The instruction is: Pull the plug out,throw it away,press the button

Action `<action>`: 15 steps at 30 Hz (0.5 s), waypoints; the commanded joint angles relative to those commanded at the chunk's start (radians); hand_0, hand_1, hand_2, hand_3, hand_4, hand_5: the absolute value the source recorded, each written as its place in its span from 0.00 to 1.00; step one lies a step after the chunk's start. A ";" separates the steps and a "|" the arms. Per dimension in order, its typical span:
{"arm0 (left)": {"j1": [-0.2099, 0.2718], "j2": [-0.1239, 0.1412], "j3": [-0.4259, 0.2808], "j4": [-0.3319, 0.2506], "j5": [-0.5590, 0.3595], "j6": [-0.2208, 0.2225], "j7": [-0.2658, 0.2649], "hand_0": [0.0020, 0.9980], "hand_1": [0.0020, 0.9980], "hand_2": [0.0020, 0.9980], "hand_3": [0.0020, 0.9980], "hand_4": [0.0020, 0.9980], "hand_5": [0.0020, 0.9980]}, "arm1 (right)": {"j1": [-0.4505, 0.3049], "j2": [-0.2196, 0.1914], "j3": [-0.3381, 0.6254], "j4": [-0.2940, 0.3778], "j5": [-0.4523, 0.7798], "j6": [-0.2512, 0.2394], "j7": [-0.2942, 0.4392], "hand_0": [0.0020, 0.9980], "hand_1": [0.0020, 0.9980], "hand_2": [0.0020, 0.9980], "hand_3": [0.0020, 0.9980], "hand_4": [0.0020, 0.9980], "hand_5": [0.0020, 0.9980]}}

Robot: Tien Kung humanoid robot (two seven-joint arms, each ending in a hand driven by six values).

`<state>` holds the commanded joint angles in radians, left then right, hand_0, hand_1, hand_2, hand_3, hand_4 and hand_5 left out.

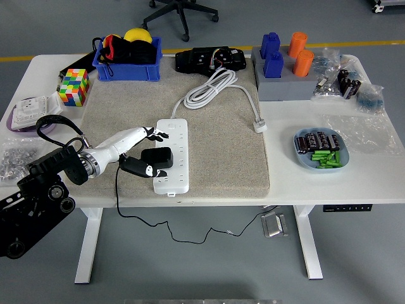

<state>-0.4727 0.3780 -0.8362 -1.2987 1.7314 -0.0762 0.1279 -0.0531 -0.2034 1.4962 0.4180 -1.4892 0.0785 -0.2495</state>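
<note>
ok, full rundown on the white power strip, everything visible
The white power strip is a long, plastic-looking bar lying flat on the beige mat, running lengthwise toward the near table edge. Its white cord loops behind it and ends in a loose plug. A black adapter sits at its left side, where the left robot hand reaches, fingers over strip and adapter.
</note>
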 joint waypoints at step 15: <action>-0.050 -0.039 0.035 0.094 -0.001 0.033 0.014 0.74 0.66 0.60 0.71 0.88 0.00 | 0.004 0.002 0.005 0.000 0.001 0.000 0.000 0.77 0.73 0.72 0.71 0.89 0.66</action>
<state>-0.5226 0.3389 -0.8013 -1.2051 1.7300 -0.0429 0.1421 -0.0487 -0.2013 1.5016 0.4183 -1.4883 0.0788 -0.2496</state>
